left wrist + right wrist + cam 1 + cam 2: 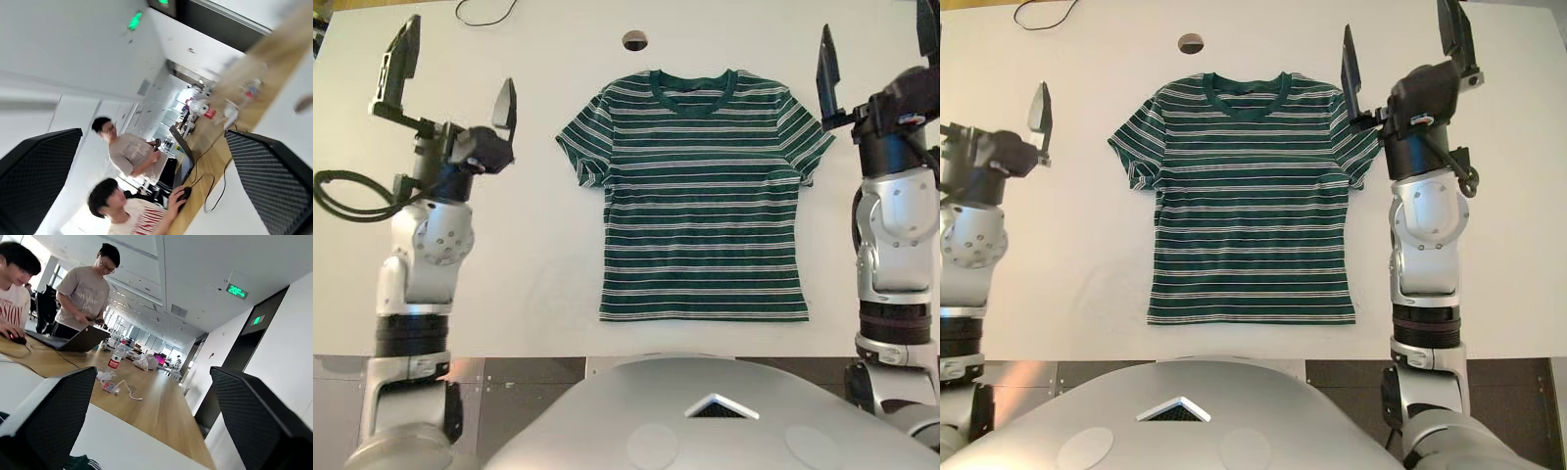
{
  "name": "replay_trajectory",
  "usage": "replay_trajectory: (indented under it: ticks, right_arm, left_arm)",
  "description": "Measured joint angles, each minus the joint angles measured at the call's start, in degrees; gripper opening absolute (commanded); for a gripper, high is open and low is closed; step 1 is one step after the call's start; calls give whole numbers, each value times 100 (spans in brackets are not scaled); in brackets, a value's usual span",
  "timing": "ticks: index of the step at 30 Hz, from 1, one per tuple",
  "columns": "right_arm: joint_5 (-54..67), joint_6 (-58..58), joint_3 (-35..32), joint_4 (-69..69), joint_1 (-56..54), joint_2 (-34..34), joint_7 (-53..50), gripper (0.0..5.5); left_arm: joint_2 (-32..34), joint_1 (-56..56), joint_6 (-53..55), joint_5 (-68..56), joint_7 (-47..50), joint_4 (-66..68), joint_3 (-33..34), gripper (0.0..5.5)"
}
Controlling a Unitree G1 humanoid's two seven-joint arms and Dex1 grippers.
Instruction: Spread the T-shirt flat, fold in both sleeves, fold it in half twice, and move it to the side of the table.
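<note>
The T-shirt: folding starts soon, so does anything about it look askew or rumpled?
Mostly no: the dark green, white-striped T-shirt lies flat and square on the white table. Only the sleeve on the robot's left looks slightly bunched at the cuff.

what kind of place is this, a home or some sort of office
Most likely an open-plan office or lab, not a home: a long wooden desk carries a dark open laptop, a green lit sign glows overhead, and the green white-striped T-shirt lies flat on a white table.
</note>
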Motion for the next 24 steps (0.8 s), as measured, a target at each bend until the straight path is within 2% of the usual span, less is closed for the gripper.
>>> replay_trajectory:
  ticks: [4,8,14,24]
  right_arm:
    - [-356,-19,49,-28,-196,-89,125,426]
    - [-578,-68,56,-63,-329,-118,215,426]
    - [-713,-95,47,-157,-305,-129,310,426]
    - [-748,-89,-80,-316,-94,-130,337,426]
  left_arm:
    - [730,290,-105,599,-589,135,-164,550]
    - [974,-177,-117,993,-1028,895,-649,550]
    - [894,-1177,-650,1388,-1476,1971,-1807,550]
    - [384,-2791,-928,1718,-1187,3583,-2769,550]
